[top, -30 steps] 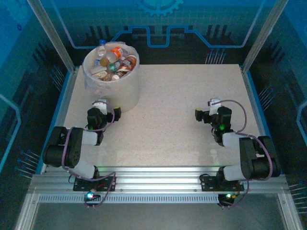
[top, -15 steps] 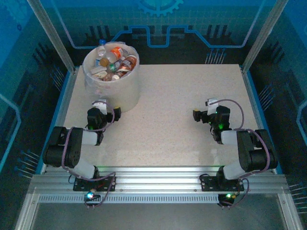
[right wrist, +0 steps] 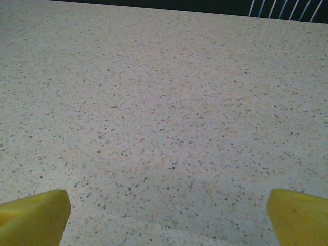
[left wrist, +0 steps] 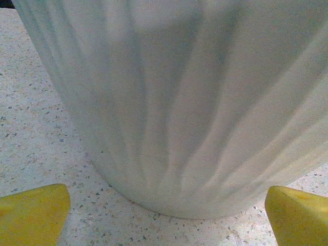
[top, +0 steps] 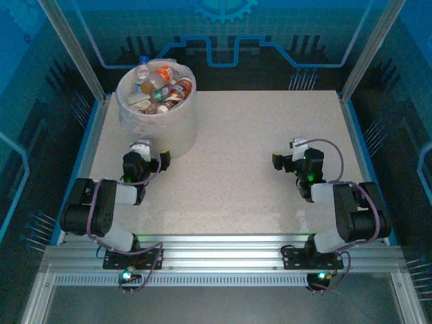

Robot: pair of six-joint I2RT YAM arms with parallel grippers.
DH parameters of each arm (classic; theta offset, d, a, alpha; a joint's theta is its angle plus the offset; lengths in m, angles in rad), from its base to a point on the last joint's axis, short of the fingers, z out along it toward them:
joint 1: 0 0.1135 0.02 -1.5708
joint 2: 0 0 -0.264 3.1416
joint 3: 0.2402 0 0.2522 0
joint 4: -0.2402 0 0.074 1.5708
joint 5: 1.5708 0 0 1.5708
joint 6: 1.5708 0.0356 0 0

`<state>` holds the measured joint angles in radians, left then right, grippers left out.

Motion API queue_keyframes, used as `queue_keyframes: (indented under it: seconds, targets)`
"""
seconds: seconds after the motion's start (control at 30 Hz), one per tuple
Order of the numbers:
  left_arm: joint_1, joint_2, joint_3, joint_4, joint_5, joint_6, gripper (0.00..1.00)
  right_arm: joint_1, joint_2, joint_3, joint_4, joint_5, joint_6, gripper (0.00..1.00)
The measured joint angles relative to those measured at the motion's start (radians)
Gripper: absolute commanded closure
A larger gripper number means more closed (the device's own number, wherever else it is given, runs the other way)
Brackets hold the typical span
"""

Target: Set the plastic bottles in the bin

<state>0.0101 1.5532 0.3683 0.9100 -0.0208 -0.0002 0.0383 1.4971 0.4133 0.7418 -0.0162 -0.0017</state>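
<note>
Now | plastic bottles [top: 158, 86] heaped in bin [top: 172, 131] | left fingers [left wrist: 32, 212] spread, empty | right fingers [right wrist: 32, 215] spread, empty

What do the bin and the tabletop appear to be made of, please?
The bin looks like translucent whitish plastic with a soft sheen. Vertical folds on its wall suggest a thin film liner, though that is uncertain. The tabletop looks like pale speckled stone-like composite or laminate, smooth and matte, given its fine dark and tan flecks; which one is unclear.
</note>
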Motion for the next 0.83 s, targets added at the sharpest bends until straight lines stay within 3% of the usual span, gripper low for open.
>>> queue_keyframes:
  seconds: [0.83]
  targets:
    - [0.0, 0.0, 0.0, 0.0, 0.0, 0.0, 0.01, 0.0, 0.0, 0.0, 0.0, 0.008, 0.0, 0.0]
